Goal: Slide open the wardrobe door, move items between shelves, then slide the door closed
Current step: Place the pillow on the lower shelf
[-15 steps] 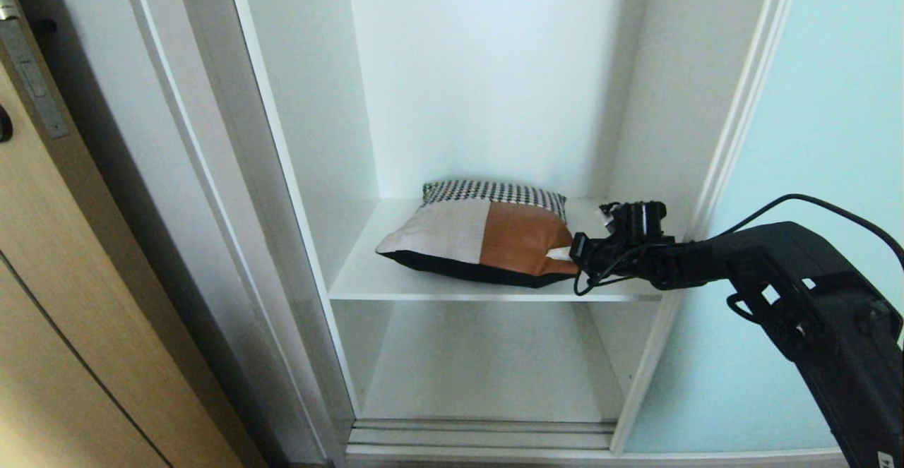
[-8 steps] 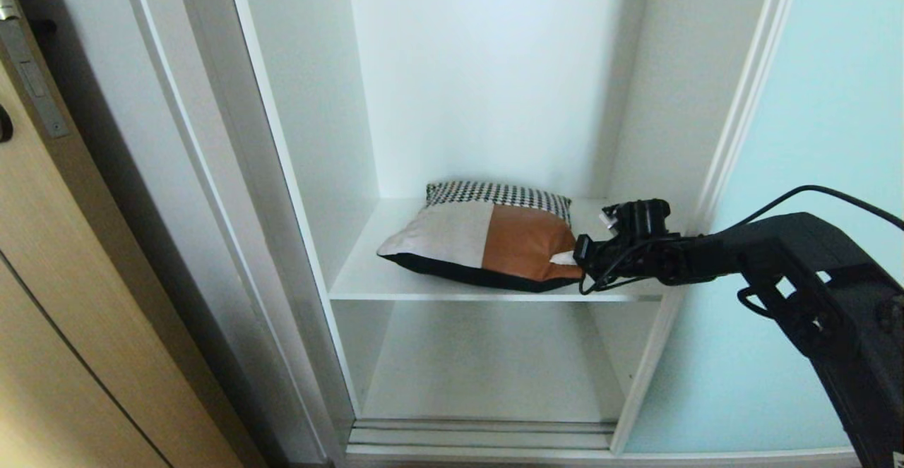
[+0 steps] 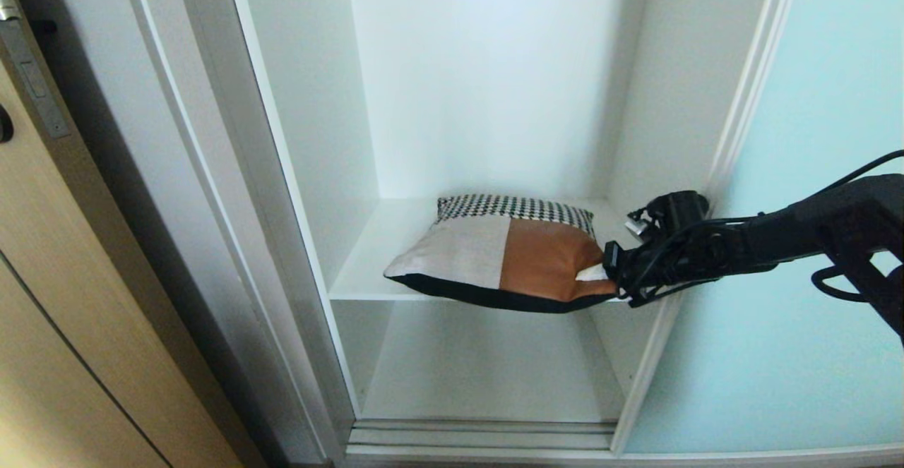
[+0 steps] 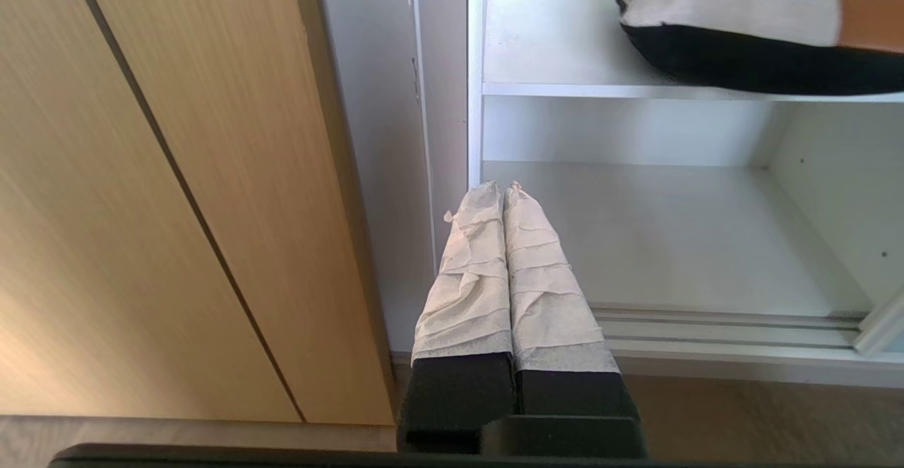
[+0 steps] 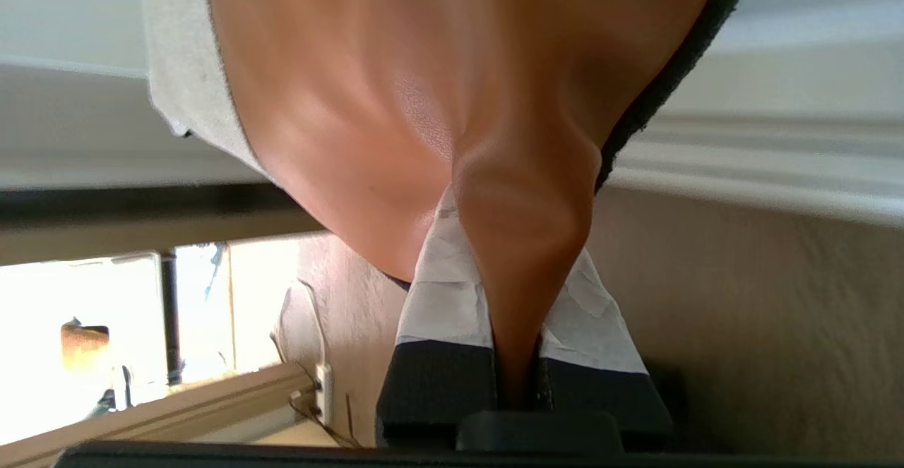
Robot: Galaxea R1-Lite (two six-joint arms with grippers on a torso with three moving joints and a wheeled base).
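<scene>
White wardrobe interior fills the head view, with the sliding wardrobe door (image 3: pixel 812 242) of pale aqua glass slid to the right and a tan wooden door (image 3: pixel 63 298) at the left. Two shelves show: the upper shelf (image 3: pixel 367 281) bears the cushion (image 3: pixel 505 260), and the lower shelf (image 3: pixel 480 376) beneath it is bare. The cushion lies with its right front corner projecting past the upper shelf's front edge. The right gripper (image 3: pixel 600 277) reaches in level from the right and is clamped on that rust-orange corner; the right wrist view shows the fabric pinched into a fold between the taped fingers (image 5: pixel 441 291). The left gripper (image 4: pixel 505 189) is parked low beside the wardrobe frame, closed and empty. Step in hand, as judged: draw the cushion clear of the upper shelf. Pull outward evenly, since the hold is on one corner only, though deep; the soft body may sag and catch the shelf edge when lowered.
</scene>
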